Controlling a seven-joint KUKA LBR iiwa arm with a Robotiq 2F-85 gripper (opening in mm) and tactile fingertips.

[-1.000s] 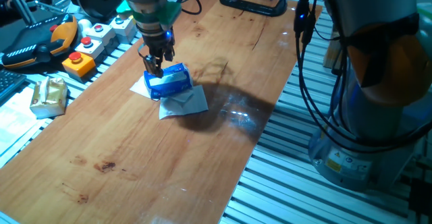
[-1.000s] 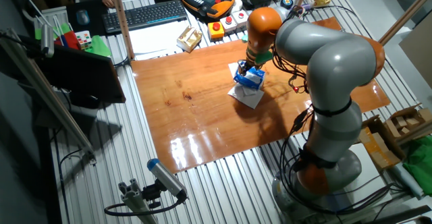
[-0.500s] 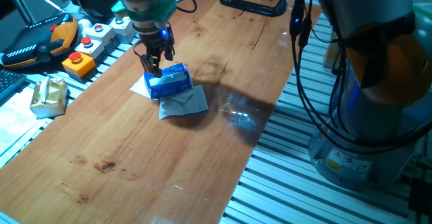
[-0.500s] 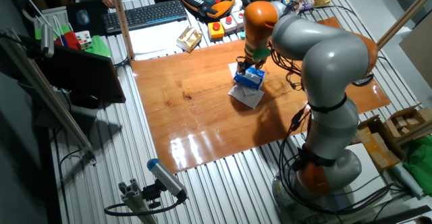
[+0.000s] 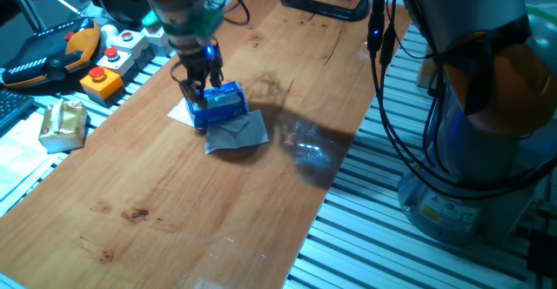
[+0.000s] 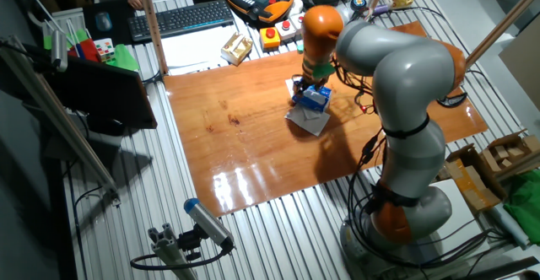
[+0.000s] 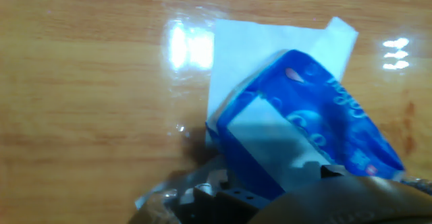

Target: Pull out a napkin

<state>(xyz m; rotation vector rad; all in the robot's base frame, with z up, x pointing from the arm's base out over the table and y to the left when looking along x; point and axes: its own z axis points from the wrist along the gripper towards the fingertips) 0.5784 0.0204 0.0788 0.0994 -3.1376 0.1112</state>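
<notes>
The blue plastic packet lies on the wooden table, on top of a bright white paper sheet. A pale bluish-white napkin lies flat on the table against the packet's near side. My gripper is right at the packet's left end, with its fingertips just above it and a little apart. In the hand view the packet fills the lower right, and pale tissue shows at its open end. In the other fixed view the gripper stands over the packet, next to the napkin.
A yellow button box, an orange pendant and a wrapped yellowish block sit left of the table. A black clamp is at the far end. The arm's base and cables stand to the right.
The gripper has barely moved, and it is still at the packet's left end. The packet and the loose napkin have stayed in place.
</notes>
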